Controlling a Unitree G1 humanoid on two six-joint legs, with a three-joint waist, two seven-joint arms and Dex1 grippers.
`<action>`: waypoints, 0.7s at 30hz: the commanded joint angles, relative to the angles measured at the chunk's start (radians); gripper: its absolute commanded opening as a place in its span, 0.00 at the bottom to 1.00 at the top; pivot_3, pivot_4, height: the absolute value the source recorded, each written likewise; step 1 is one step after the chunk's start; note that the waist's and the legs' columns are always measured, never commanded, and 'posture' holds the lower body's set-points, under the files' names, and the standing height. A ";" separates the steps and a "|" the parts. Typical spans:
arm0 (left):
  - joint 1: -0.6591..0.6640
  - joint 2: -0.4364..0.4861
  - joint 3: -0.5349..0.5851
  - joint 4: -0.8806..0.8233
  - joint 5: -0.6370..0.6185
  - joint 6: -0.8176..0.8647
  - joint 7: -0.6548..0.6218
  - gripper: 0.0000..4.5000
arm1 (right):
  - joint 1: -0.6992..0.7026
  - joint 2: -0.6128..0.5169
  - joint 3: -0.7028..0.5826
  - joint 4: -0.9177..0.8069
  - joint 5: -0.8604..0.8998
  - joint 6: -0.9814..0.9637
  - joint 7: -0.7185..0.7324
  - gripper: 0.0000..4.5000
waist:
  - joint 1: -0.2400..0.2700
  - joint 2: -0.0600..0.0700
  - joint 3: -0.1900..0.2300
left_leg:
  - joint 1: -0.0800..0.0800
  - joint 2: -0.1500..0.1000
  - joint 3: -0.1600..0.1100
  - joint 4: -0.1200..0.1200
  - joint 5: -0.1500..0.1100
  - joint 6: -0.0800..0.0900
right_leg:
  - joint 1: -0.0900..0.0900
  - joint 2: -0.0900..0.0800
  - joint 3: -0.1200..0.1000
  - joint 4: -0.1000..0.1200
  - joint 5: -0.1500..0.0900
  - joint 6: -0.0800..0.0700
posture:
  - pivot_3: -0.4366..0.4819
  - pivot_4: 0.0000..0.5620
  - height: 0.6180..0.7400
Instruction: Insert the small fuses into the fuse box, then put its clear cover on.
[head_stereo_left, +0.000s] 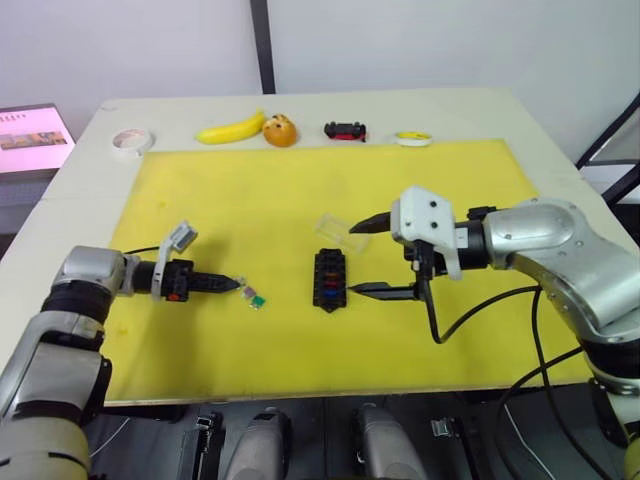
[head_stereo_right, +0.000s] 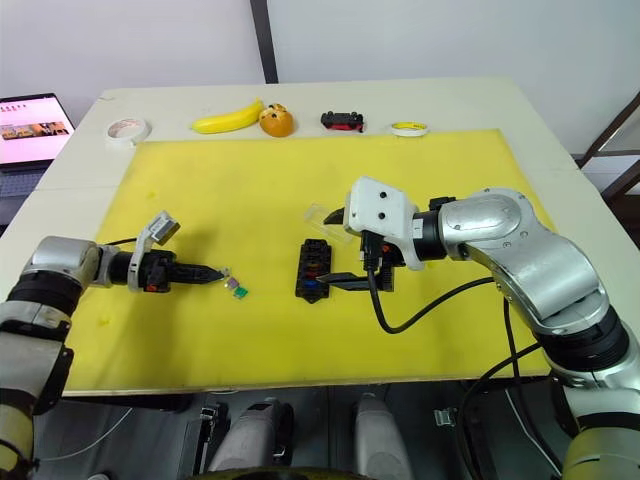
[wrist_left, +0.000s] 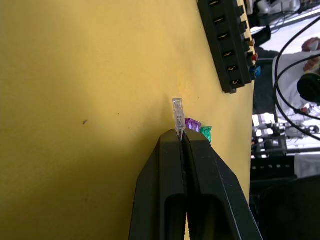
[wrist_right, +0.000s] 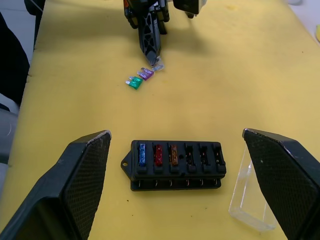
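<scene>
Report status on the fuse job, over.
Left hand shut on clear fuse. Right hand open, straddling fuse box: three fuses seated. Purple fuse, green fuse on mat; clear cover off. Path unobstructed.

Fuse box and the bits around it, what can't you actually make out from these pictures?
- Fuse box: in the right wrist view three slots hold blue, red and amber fuses; the dark slots beside them are too dim to tell if anything is seated.
- Clear cover: its far end is hidden by the right claw's finger.
- Clear fuse in the left claw: its prongs are hidden between the pinched fingers.
- Purple fuse and green fuse: partly hidden behind the fingertips.
</scene>
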 joint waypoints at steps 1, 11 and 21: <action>0.021 0.029 0.031 -0.017 0.022 -0.001 0.003 0.00 | -0.023 0.007 -0.006 -0.017 0.000 -0.007 0.001 1.00 | 0.000 0.000 0.000 | 0.000 0.000 0.000 0.000 0.000 0.000 | 0.000 0.000 0.000 0.000 0.000 0.000 | 0.48 0.27 1.00; 0.019 0.170 0.125 -0.501 -0.160 -0.002 -0.003 0.00 | -0.068 0.131 -0.095 -0.001 0.201 0.241 -0.095 1.00 | 0.010 0.000 0.000 | 0.000 0.002 0.000 0.000 0.000 0.000 | 0.000 -0.003 0.000 0.000 0.000 0.000 | 0.48 0.27 1.00; -0.028 0.150 0.087 -0.760 -0.216 -0.100 -0.003 0.00 | -0.170 0.344 -0.192 0.055 0.414 0.553 -0.316 1.00 | 0.009 0.000 0.000 | -0.001 0.001 0.000 0.000 0.001 -0.001 | 0.000 -0.002 0.000 0.000 0.000 0.000 | 0.48 0.27 1.00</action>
